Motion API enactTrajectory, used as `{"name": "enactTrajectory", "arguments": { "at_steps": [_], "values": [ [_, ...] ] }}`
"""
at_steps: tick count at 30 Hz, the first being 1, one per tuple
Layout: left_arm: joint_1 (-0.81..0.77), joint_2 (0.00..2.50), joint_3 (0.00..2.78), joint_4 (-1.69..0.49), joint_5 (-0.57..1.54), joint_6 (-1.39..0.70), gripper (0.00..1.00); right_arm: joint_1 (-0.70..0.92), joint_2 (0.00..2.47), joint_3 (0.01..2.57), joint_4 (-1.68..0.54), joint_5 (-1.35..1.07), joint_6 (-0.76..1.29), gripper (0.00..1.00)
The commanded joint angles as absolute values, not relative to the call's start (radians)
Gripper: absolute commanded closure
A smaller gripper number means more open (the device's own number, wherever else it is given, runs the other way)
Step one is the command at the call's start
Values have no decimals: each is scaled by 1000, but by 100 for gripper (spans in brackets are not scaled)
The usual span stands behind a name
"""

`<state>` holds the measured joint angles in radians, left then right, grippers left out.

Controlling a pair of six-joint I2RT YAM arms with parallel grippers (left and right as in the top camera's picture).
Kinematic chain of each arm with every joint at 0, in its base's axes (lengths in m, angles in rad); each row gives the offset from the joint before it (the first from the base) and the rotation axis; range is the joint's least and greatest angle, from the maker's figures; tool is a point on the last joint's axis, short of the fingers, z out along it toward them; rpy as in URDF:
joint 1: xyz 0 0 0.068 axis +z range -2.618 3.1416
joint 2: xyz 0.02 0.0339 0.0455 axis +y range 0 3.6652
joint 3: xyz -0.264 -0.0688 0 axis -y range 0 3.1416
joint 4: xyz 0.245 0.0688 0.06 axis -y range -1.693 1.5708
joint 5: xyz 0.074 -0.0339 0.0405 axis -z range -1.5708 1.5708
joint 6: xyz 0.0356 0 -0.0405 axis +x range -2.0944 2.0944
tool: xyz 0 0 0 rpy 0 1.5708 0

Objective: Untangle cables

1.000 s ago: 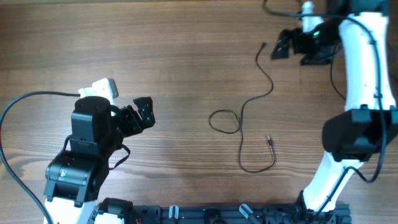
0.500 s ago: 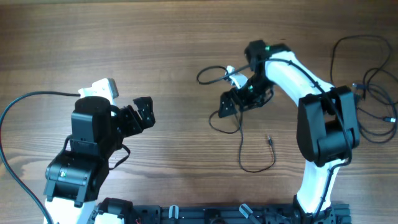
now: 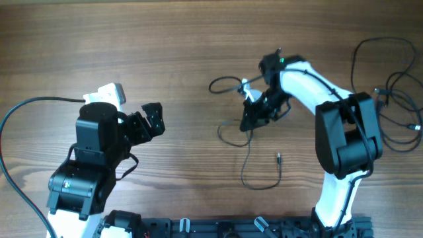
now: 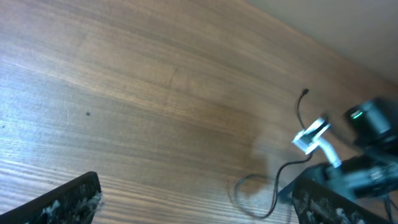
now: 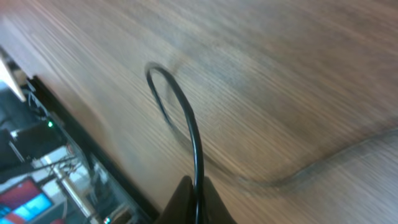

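A thin black cable (image 3: pixel 246 173) lies in loops at the table's middle, its small plug (image 3: pixel 278 157) toward the front. My right gripper (image 3: pixel 250 121) is shut on this cable beside its upper loop (image 3: pixel 225 132). In the right wrist view the fingertips (image 5: pixel 184 200) pinch the cord (image 5: pixel 194 140), which arches up away from them. More thin cables (image 3: pixel 395 86) lie bunched at the right edge. My left gripper (image 3: pixel 153 119) hangs open at the left, far from the cables. In its wrist view the left gripper (image 4: pixel 196 205) is spread wide and the loop (image 4: pixel 249 194) lies ahead.
A thicker black lead with a white connector (image 3: pixel 246 86) loops off the right wrist. The left arm's own cable (image 3: pixel 26 109) curves along the left edge. A black rail (image 3: pixel 218 228) runs along the table's front.
The right arm swung in from the back right to the middle cable and shut on it. The cable's lower loop and plug slid left and forward. The left arm has not moved.
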<state>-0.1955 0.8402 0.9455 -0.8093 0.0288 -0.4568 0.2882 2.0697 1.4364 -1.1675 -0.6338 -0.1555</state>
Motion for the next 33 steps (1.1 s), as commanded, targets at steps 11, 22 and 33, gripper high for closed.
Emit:
{"name": "enactTrajectory", "arguments": {
  "at_steps": [11, 22, 33],
  "values": [
    [-199, 838, 948, -805, 41, -441, 0, 137, 1587, 2336, -1073, 167, 53, 96],
    [-199, 838, 948, -805, 41, -441, 0, -265, 1556, 2331, -978, 486, 44, 96],
    [-199, 838, 948, -805, 41, -441, 0, -508, 1777, 2292, -1254, 469, 315, 96]
  ]
}}
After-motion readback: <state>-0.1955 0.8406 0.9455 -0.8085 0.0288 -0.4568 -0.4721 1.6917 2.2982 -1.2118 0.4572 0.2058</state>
